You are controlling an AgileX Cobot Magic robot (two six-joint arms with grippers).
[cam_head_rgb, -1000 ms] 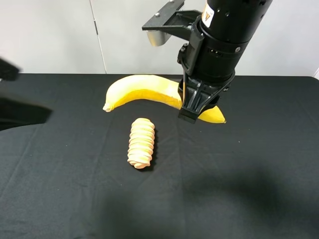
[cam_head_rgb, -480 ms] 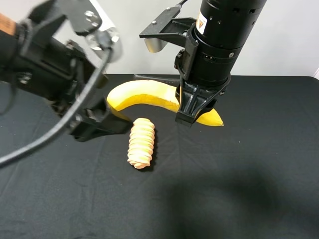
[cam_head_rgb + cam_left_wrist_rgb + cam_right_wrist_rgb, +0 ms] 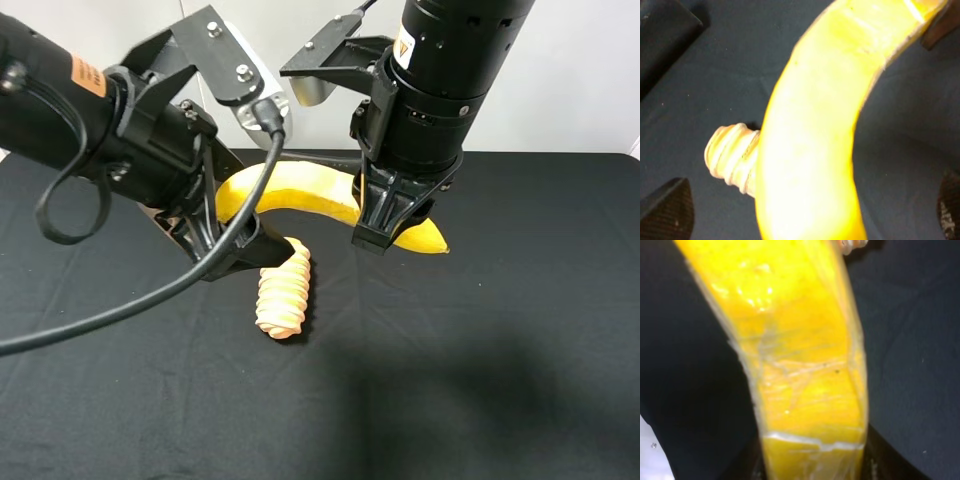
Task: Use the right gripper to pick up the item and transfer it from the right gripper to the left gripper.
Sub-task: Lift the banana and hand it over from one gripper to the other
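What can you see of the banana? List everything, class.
The banana is curved, smooth-peeled and bright yellow, with faint scuffs and creases. It lies roughly level, seemingly lifted above the black cloth. The right gripper clamps it near one end. The left gripper stands open around the other end, not visibly touching. The ridged roll sits below.

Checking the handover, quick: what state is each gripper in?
Left gripper: open, either side of the banana.
Right gripper: shut on the banana.
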